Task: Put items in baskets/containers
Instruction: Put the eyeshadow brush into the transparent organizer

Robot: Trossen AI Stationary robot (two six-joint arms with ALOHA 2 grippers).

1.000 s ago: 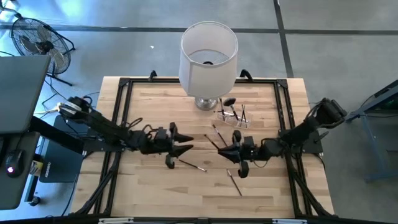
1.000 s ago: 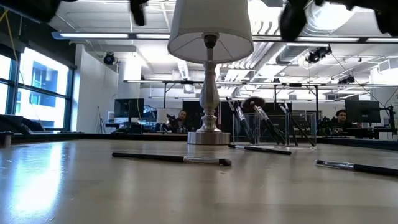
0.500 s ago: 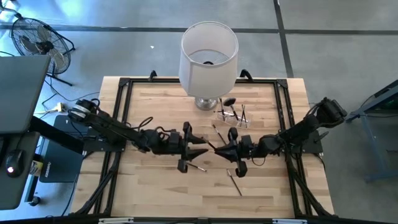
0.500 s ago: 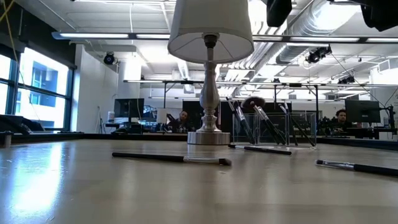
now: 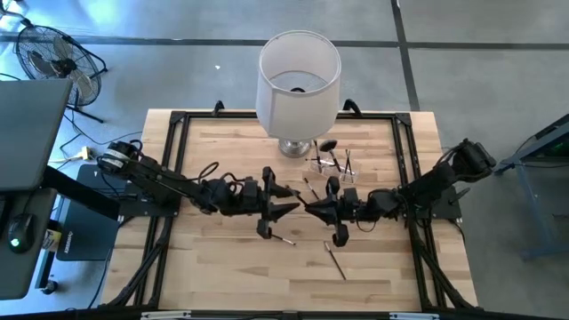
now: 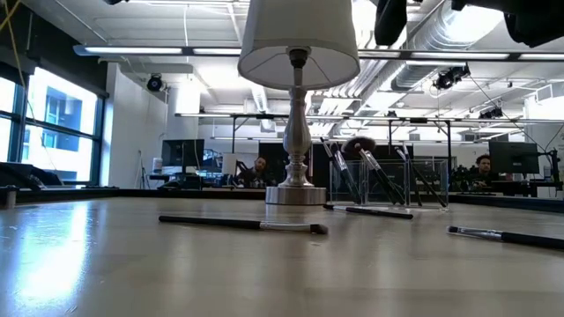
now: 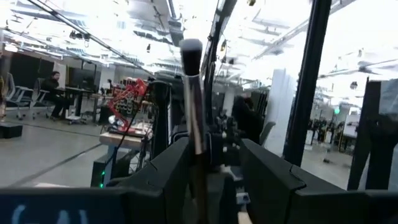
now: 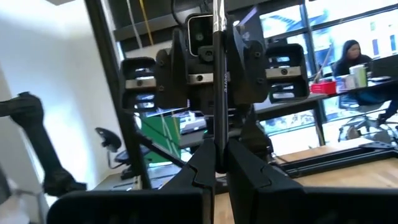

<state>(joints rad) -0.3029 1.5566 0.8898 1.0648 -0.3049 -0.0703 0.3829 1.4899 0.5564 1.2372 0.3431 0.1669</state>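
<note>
Since a second ago both arms have met mid-desk. The left tool (image 5: 286, 206) stands apart around a brush (image 8: 217, 74) that the right tool (image 5: 311, 207) pinches, seemingly a handover. Next: carry it to the clear holder (image 5: 332, 164), far right by the lamp (image 5: 298, 84).

A white-shaded lamp (image 5: 299, 80) stands on a silver base (image 5: 293, 148) at the middle of the wooden worktop's (image 5: 222, 267) far edge. A black frame (image 5: 174, 142) runs along the worktop's edges. On the floor beyond the far left corner stands a fan (image 5: 52, 55). Past the left edge sits a grey monitor (image 5: 27, 133). Across the room behind the lamp, people sit at desks (image 6: 257, 169).
</note>
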